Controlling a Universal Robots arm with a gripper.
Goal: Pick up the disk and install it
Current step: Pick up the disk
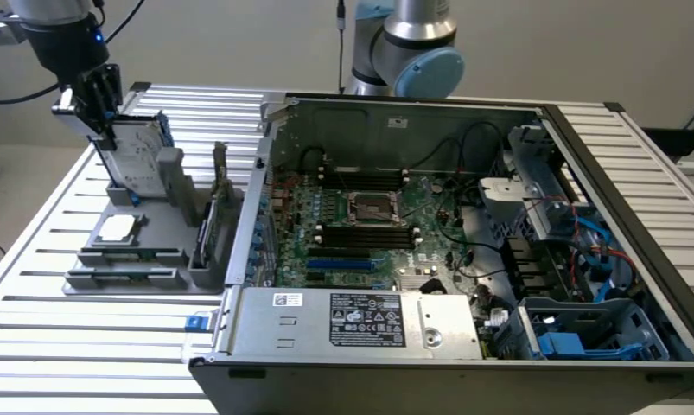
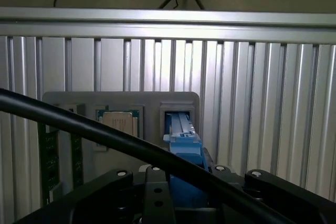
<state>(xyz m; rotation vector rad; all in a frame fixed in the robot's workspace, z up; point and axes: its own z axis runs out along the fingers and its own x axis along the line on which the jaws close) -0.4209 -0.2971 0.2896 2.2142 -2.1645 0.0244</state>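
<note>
Your fingers (image 1: 97, 108) pinch the top edge of the disk (image 1: 143, 156). It stands upright in the grey holder (image 1: 150, 233) by the desk's (image 1: 47, 346) edge on the exterior view's left, likely so that this edge stays free to grip.

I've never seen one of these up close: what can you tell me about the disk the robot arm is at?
The disk is a flat silver-grey hard drive with a white label, framed by a blue plastic carrier. It stands upright on edge in a slot of the grey holder, beside the open computer case, on the exterior view's left. The gripper's jaws clasp its top edge.
</note>
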